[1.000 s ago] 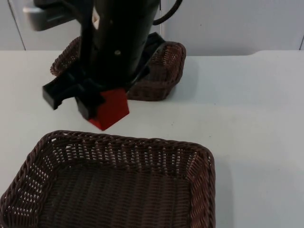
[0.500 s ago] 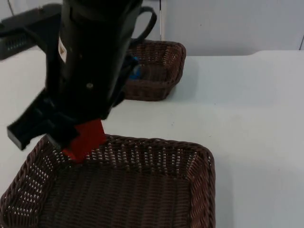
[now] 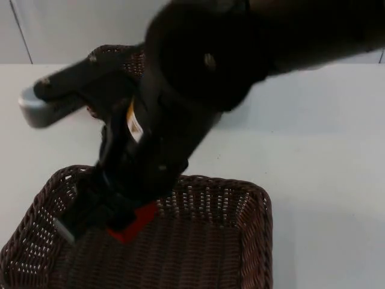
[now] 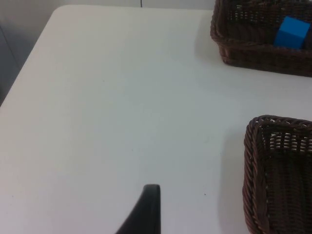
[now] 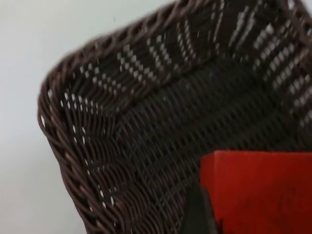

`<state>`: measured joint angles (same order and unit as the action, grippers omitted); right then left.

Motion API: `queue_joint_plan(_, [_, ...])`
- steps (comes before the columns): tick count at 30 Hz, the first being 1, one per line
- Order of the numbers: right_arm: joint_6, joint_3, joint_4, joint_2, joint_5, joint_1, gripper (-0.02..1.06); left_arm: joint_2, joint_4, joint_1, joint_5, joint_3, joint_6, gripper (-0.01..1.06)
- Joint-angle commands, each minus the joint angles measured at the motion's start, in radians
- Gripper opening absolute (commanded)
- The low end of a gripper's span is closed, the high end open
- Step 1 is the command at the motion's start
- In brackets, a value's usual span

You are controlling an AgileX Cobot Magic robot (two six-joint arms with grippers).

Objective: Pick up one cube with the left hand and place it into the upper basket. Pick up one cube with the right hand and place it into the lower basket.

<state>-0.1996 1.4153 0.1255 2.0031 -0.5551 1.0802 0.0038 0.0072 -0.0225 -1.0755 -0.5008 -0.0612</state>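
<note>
Red cube (image 3: 133,221), rigid, flat-sided and probably light, sits clamped in the right hand (image 3: 111,220) over the near basket's (image 3: 252,198) left part. Far basket (image 4: 253,51) holds the blue cube (image 4: 292,32). Left hand (image 4: 146,209) waits over the surface (image 4: 122,97); grip unclear.

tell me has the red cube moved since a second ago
Yes. The right gripper has carried the red cube toward the camera, from bare table into the lower basket.

We see a lab bench: a bare white table (image 4: 107,97) against a grey partition wall (image 3: 72,30).
</note>
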Motion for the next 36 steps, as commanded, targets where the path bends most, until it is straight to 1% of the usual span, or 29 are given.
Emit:
queue_joint_plan(1, [0.010, -0.029, 0.018, -0.013, 0.052, 0.000, 0.00, -0.004, 0.004, -0.002, 0.001, 0.004, -0.004, 0.90])
queue_joint_plan(3, [0.010, -0.046, 0.036, -0.013, 0.067, -0.001, 0.00, -0.004, 0.004, -0.002, 0.001, 0.004, -0.004, 0.90])
queue_joint_plan(9, [0.010, -0.052, 0.036, -0.007, 0.072, -0.018, 0.00, -0.004, 0.004, -0.002, 0.001, 0.004, -0.004, 0.90])
queue_joint_plan(16, [0.003, -0.052, 0.021, 0.034, 0.073, -0.060, 0.00, -0.004, 0.004, -0.002, 0.001, 0.004, -0.004, 0.90])
queue_joint_plan(29, [0.000, -0.052, 0.028, 0.133, 0.086, -0.060, 0.00, -0.004, 0.004, -0.002, 0.001, 0.004, -0.004, 0.90])
queue_joint_plan(31, [0.000, -0.052, 0.028, 0.138, 0.084, -0.060, 0.04, -0.004, 0.004, -0.002, 0.001, 0.004, -0.004, 0.90])
queue_joint_plan(32, [0.000, -0.052, 0.027, 0.139, 0.082, -0.060, 0.12, -0.004, 0.004, -0.002, 0.001, 0.004, -0.004, 0.90])
queue_joint_plan(33, [0.000, -0.052, 0.027, 0.139, 0.082, -0.060, 0.12, -0.004, 0.004, -0.002, 0.001, 0.004, -0.004, 0.90])
queue_joint_plan(34, [0.000, -0.052, 0.027, 0.139, 0.082, -0.060, 0.18, -0.004, 0.004, -0.002, 0.001, 0.004, -0.004, 0.90])
queue_joint_plan(36, [0.000, -0.052, 0.027, 0.139, 0.080, -0.060, 0.36, -0.004, 0.004, -0.002, 0.001, 0.004, -0.004, 0.90])
